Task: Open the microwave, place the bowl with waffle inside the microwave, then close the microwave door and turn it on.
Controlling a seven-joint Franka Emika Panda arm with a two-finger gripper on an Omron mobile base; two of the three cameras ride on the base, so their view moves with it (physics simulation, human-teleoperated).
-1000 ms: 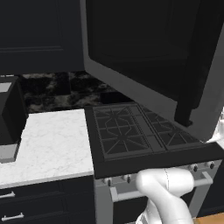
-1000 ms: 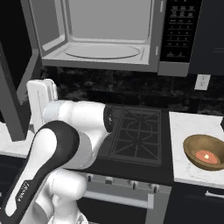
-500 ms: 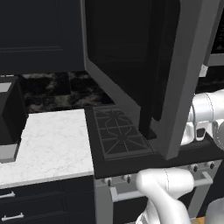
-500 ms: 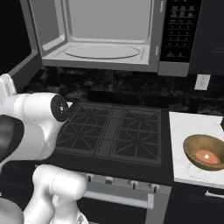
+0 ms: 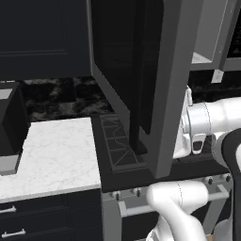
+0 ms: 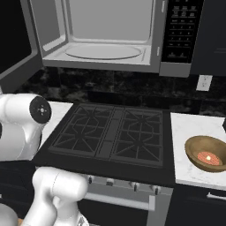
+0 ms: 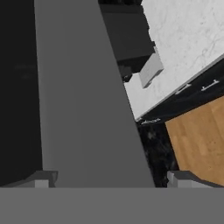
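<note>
The microwave (image 6: 103, 31) hangs open above the stove, showing its light grey interior and round turntable plate (image 6: 103, 52). Its door (image 5: 162, 80) is swung far out to the left and appears almost edge-on, the dark bar handle (image 5: 136, 103) on its outer face. In the hand view the door's grey frame (image 7: 87, 100) runs up between my two fingertips (image 7: 43, 179). My gripper (image 7: 111, 180) is open, its fingers spread wide on either side of that frame. The tan bowl (image 6: 207, 152) with the waffle (image 6: 208, 157) sits on the right counter, far from the gripper.
A black gas stove (image 6: 110, 132) lies under the microwave. The marble counter (image 5: 52, 150) on the left carries a black boxy appliance with a grey base (image 5: 12, 127). The microwave's control panel (image 6: 178, 31) is at its right. A wall socket (image 6: 203, 82) is behind the bowl.
The door has swung further out and now stands nearly edge-on in the left base view. My arm has swept leftwards with it, leaving the stove uncovered.
</note>
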